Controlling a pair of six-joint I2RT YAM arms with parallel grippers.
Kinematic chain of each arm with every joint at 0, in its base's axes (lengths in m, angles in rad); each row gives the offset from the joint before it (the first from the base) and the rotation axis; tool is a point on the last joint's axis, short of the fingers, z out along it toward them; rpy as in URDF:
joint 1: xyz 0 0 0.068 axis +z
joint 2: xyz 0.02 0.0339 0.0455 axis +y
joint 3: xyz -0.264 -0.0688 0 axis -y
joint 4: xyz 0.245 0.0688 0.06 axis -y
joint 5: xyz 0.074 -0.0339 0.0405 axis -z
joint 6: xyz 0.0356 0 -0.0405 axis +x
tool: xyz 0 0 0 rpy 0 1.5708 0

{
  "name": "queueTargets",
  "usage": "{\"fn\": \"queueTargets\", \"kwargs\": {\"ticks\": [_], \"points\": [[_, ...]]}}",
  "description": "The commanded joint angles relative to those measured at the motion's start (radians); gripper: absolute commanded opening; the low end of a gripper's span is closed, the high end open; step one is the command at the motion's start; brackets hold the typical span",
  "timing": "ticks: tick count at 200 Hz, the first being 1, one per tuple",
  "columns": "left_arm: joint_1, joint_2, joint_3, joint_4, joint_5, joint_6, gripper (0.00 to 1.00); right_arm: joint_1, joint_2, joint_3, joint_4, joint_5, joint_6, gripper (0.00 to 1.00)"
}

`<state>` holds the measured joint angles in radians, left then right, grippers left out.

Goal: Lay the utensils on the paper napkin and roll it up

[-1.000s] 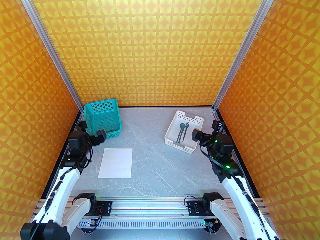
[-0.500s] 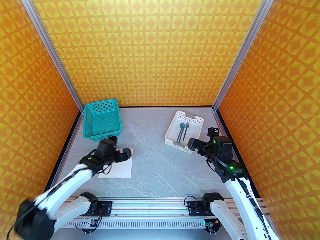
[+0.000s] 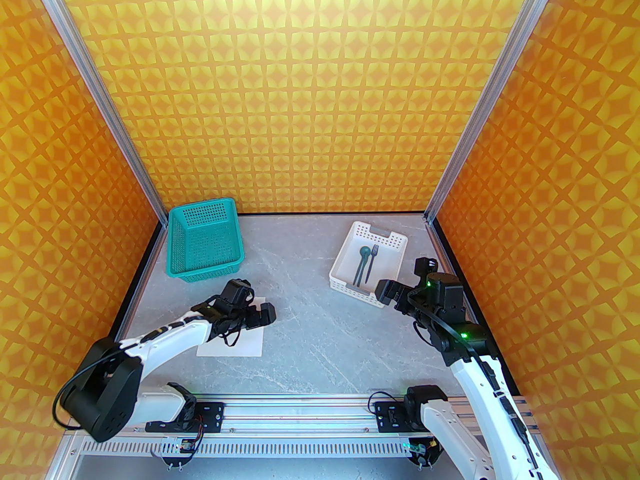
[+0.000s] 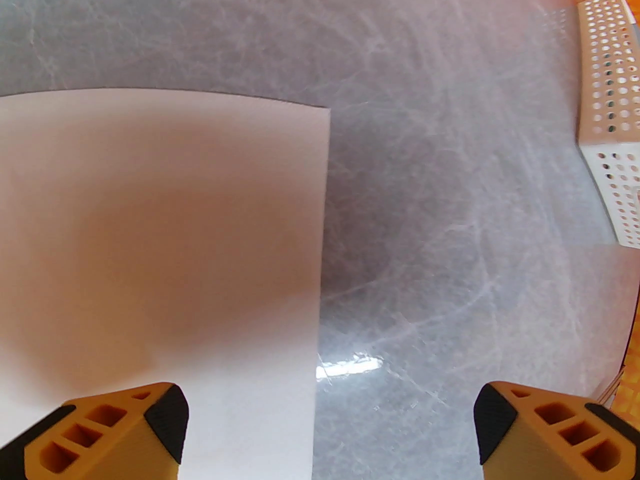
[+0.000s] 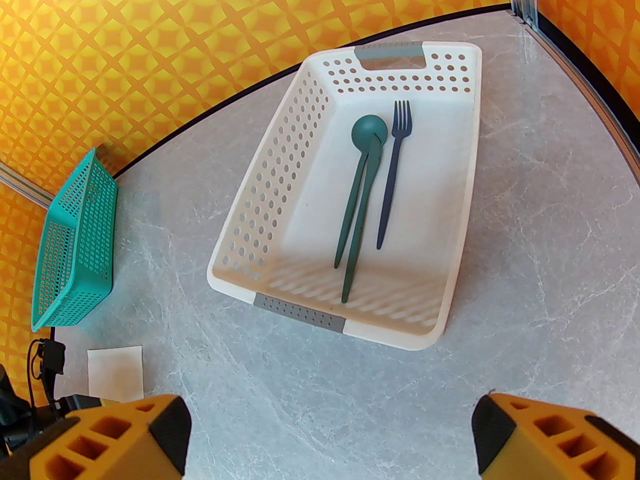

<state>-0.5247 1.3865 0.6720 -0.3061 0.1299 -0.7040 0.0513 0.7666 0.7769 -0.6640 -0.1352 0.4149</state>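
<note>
The white paper napkin [image 3: 235,344] lies flat on the grey table at the left; its far right corner [image 4: 320,113] is sharp in the left wrist view. My left gripper [image 3: 260,310] hovers open over that corner, one finger [image 4: 125,433] above the napkin [image 4: 160,228], the other above bare table. The utensils [image 5: 370,188], a dark teal spoon [image 5: 364,168] and knife [image 5: 361,238] and a navy blue fork [image 5: 392,173], lie side by side inside the white perforated tray [image 5: 260,203]. My right gripper [image 3: 389,293] stands open just near and right of that tray [image 3: 340,278], holding nothing.
A teal perforated basket [image 3: 205,238] stands at the back left, also at the left edge [image 5: 75,258] of the right wrist view. Orange patterned walls close in the table on three sides. Bare grey table [image 3: 310,318] lies between the napkin and the tray.
My left arm swung from beside the teal basket down over the napkin's far right corner. My right gripper dropped slightly toward the tray's near corner.
</note>
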Motion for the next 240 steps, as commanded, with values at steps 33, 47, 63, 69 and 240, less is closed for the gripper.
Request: {"fn": "queueTargets", "kwargs": {"ticks": [33, 47, 63, 69, 240], "points": [[-0.012, 0.086, 0.073, 0.017, -0.015, 0.032, 1.0, 0.005, -0.002, 0.037, -0.035, 0.024, -0.029, 0.99], [-0.022, 0.103, 0.082, 0.011, -0.011, 0.031, 1.0, 0.005, -0.003, 0.035, -0.038, 0.029, -0.032, 0.99], [-0.041, 0.131, 0.104, -0.008, -0.012, 0.03, 1.0, 0.005, -0.003, 0.034, -0.04, 0.031, -0.032, 0.99], [-0.049, 0.141, 0.11, -0.015, -0.011, 0.029, 1.0, 0.005, -0.002, 0.035, -0.04, 0.031, -0.033, 0.99], [-0.422, 0.491, 0.519, -0.046, 0.023, -0.05, 0.99, 0.005, -0.001, 0.049, -0.082, 0.087, -0.02, 0.99]]}}
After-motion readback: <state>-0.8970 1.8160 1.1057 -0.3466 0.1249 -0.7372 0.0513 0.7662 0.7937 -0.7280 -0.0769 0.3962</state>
